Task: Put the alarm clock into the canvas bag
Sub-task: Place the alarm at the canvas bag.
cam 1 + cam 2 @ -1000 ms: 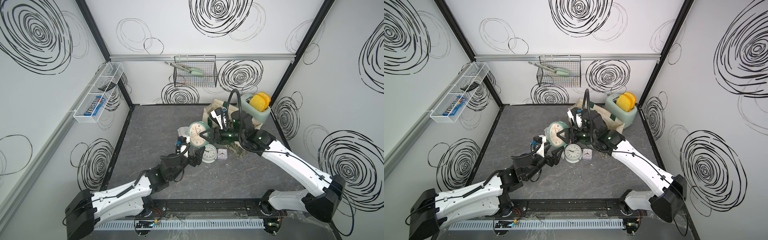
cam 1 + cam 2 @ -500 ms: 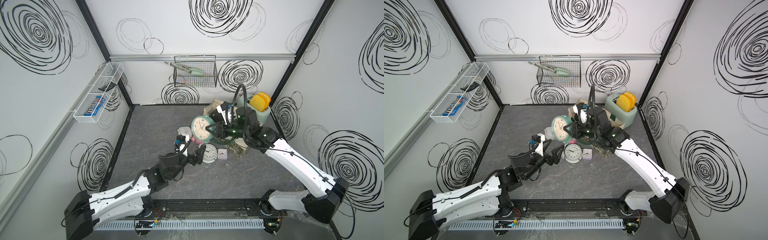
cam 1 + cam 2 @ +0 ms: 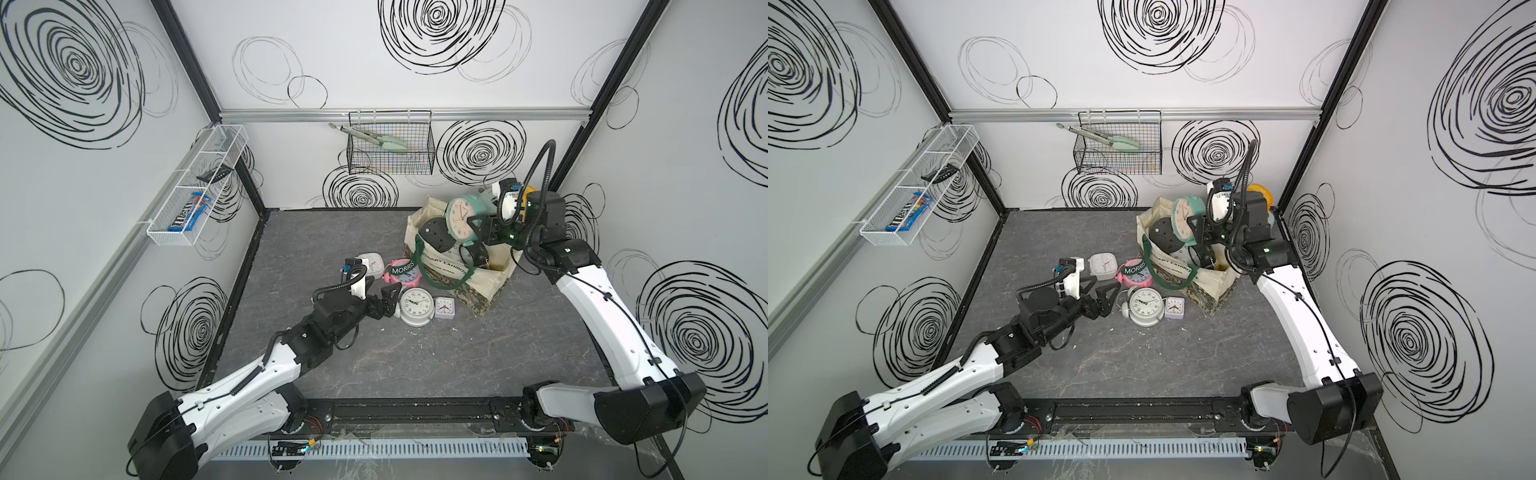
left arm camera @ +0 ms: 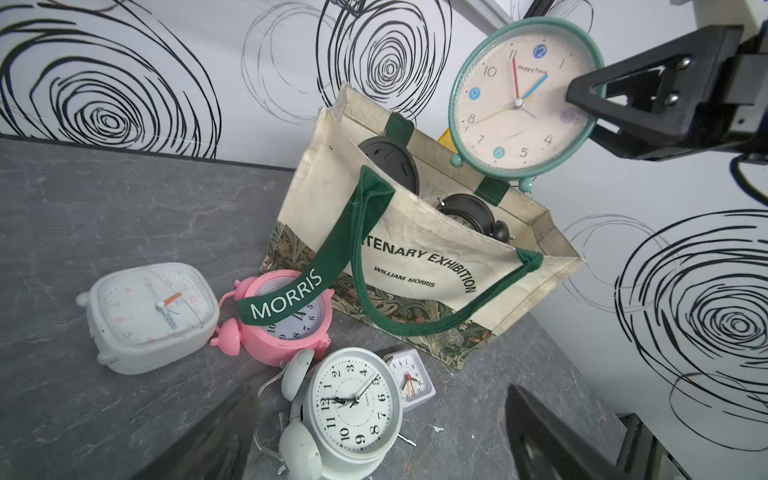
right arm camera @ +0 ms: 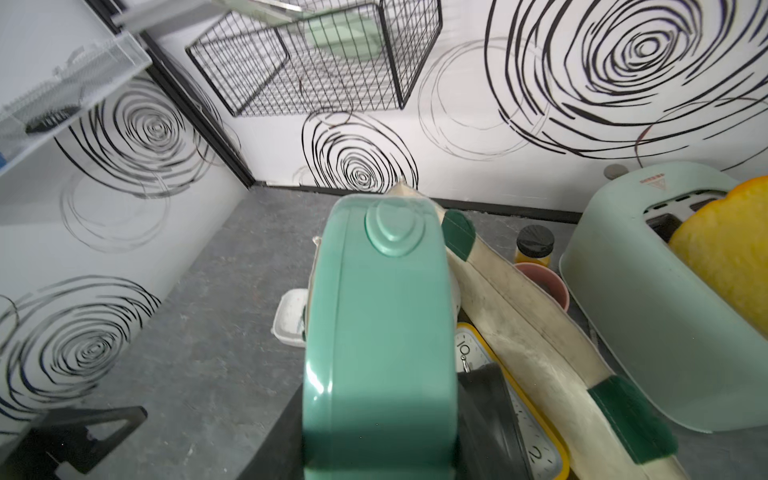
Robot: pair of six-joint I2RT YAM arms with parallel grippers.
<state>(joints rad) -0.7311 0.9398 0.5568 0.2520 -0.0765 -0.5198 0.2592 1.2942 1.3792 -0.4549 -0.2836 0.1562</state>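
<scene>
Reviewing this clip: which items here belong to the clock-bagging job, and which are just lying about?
Job: teal alarm clock, held by the right pincer over the canvas bag; possibly next: pink twin-bell clock, white twin-bell clock, white square clock, small white clock.
Lying about: mint toaster, tongs in the wire basket, candy packet in the wall rack.

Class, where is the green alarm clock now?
In both top views, the right gripper holds the green alarm clock above the open canvas bag, at the back right.
</scene>
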